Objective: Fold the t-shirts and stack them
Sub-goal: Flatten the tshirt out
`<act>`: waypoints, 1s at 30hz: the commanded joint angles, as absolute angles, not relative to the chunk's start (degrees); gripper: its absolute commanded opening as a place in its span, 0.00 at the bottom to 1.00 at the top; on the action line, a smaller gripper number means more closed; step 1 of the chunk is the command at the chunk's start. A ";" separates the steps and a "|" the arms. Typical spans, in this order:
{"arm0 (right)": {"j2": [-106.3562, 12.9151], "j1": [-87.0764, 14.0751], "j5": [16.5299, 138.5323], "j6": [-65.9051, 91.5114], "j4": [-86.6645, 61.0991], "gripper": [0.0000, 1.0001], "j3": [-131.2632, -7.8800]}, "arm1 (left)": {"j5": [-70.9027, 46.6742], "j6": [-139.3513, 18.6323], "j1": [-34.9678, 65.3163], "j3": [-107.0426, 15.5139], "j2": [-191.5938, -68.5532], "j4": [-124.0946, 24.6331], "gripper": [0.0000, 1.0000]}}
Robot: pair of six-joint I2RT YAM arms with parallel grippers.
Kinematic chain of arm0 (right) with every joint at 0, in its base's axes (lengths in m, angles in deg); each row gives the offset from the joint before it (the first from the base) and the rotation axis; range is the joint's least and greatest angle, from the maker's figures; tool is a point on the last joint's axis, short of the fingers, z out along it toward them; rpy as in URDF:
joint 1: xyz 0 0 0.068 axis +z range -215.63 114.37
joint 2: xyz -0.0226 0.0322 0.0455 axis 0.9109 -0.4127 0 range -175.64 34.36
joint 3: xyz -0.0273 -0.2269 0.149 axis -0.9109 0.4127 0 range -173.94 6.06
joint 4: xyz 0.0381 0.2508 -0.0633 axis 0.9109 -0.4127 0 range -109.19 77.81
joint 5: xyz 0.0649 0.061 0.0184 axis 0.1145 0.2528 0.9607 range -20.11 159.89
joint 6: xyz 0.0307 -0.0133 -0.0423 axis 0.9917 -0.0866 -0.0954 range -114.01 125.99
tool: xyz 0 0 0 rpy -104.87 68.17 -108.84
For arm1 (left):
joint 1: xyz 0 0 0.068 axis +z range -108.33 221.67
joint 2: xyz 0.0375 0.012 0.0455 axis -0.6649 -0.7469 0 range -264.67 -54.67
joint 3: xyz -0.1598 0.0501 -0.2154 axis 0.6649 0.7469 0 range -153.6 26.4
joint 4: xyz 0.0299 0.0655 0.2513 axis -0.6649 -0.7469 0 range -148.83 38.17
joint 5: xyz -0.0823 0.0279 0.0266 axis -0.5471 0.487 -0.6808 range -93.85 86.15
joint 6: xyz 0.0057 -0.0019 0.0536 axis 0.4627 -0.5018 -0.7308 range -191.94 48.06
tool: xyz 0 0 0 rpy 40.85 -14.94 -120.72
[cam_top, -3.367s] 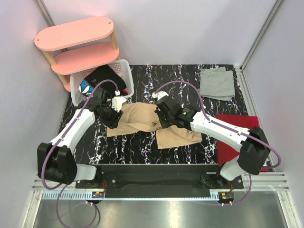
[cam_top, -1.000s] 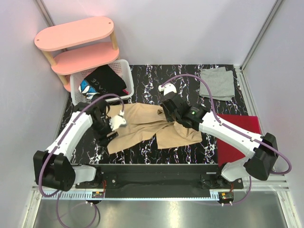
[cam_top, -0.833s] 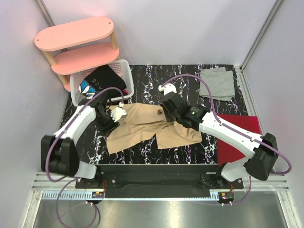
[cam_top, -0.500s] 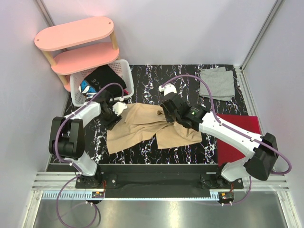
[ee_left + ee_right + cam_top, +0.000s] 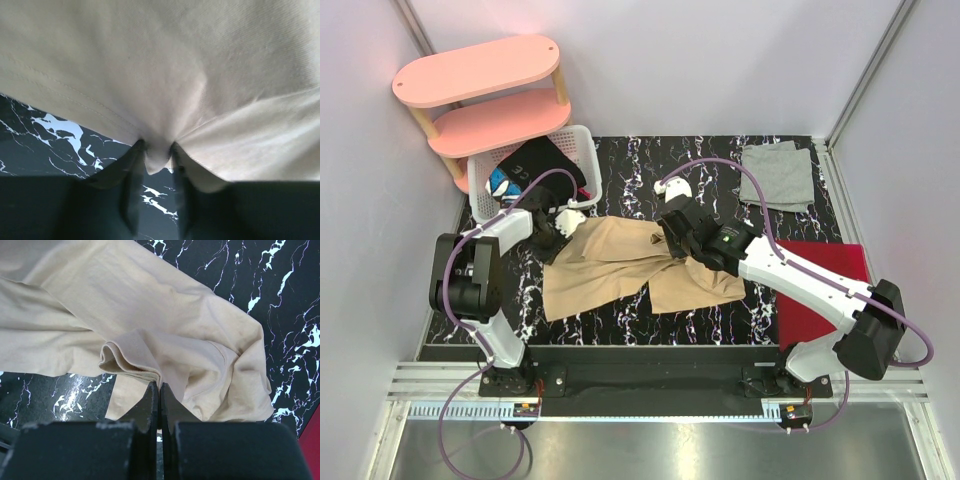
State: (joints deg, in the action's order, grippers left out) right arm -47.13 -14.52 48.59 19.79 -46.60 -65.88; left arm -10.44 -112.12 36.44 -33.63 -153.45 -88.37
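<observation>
Left hand (image 5: 157, 151) and right hand (image 5: 159, 388) each pinch the tan shirt (image 5: 620, 262); basket (image 5: 591, 165) just beside left hand, grey shirt (image 5: 777, 176) well apart.

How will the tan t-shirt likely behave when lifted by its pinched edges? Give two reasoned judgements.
Probably floppy: the tan t-shirt bunches into creases where the left gripper pinches it. Likely to sag between holds, since loose folds pile beside the right gripper.
</observation>
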 commanded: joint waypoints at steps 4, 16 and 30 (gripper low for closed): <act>-45.27 -14.48 49.41 20.40 -44.79 0.00 -65.92 | -9.74 -112.19 36.84 -35.03 -153.99 -87.43 0.18; -44.21 -14.48 50.20 20.75 -44.79 0.00 -65.57 | -9.31 -112.81 36.84 -34.77 -151.17 -91.12 0.39; -44.13 -14.48 50.20 21.37 -44.79 0.00 -64.43 | -8.51 -114.83 37.37 -35.91 -150.30 -93.05 0.31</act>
